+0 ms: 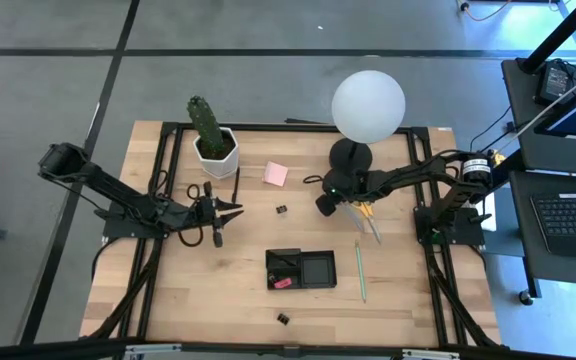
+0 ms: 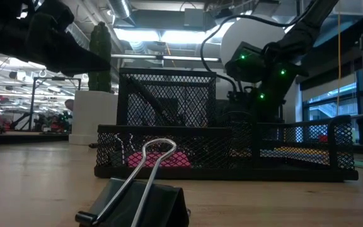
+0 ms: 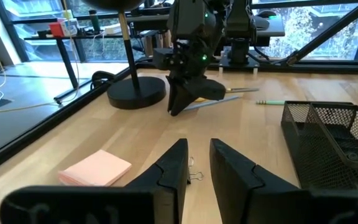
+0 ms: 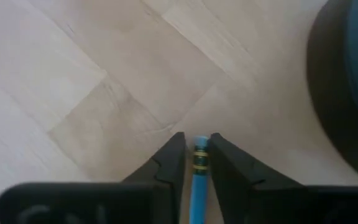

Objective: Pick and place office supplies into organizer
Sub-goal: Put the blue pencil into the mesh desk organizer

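My right gripper (image 1: pixel 324 204) is beside the lamp base, close over the table and shut on a thin blue pencil (image 4: pixel 199 168). My left gripper (image 1: pixel 234 210) hovers nearly closed left of centre, holding nothing; a small binder clip (image 3: pixel 194 175) lies just ahead of its fingers. The black mesh organizer (image 1: pixel 318 270) stands at the table's near middle with a pink eraser (image 1: pixel 281 283) inside. A pink sticky-note pad (image 1: pixel 275 174) lies flat near the far middle. A green pencil (image 1: pixel 360 270) lies right of the organizer. A second binder clip (image 1: pixel 283 318) sits near the near edge. My right gripper pinches the blue pencil between its two fingers near the end with the black and yellow band (image 4: pixel 200 149), which shows at the fingertips. The fingers slant down toward the table and the pencil lies nearly flat across them. Whether the pencil touches the table I cannot tell.
The round black lamp base (image 1: pixel 350 155) with its white globe stands right behind the right gripper. A potted cactus (image 1: pixel 211 135) is at the far left, with a black pen (image 1: pixel 236 185) beside it. Something yellow (image 1: pixel 365 209) lies right of the right gripper.
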Tool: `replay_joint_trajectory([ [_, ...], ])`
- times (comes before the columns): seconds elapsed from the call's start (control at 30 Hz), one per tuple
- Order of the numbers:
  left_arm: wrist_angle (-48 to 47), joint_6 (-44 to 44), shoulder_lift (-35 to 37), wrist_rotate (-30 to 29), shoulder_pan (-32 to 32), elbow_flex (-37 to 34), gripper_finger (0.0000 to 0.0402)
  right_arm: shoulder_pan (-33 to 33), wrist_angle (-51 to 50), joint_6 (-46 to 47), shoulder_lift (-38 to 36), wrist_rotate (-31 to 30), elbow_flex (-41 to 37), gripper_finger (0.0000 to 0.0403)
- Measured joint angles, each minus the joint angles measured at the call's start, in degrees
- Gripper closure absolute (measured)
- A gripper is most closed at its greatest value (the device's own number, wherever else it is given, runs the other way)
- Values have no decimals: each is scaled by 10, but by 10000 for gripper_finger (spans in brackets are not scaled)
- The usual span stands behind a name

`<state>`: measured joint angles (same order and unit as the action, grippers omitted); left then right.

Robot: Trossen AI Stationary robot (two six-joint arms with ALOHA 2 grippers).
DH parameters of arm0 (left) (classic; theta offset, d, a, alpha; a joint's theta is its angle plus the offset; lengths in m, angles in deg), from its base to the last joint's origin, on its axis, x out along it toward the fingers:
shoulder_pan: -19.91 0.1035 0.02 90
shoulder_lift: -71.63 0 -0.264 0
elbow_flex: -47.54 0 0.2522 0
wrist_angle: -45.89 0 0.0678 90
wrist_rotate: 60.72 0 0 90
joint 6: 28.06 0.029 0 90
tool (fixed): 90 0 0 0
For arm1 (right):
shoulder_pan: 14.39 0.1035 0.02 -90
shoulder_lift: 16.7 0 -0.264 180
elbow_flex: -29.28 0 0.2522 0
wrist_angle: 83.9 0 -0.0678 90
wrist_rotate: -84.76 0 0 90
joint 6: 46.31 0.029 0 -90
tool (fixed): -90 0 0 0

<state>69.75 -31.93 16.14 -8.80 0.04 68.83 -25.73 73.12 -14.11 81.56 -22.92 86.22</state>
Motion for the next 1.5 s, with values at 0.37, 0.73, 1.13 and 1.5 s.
replay_joint_trajectory([
  [0.37, -1, -1, 0, 0, 0, 0, 339, 0, -2, -26, 0, 0, -1, 376],
  [0.73, -2, -13, 0, 0, 0, 0, 343, 11, -3, -44, -38, 2, -5, 376],
  [1.13, -2, -14, 0, 0, 0, 0, 343, 38, 51, -85, -139, 5, -4, 377],
  [1.5, -2, -14, 0, 0, 0, 0, 343, 84, 270, -151, -220, 120, -3, 377],
])
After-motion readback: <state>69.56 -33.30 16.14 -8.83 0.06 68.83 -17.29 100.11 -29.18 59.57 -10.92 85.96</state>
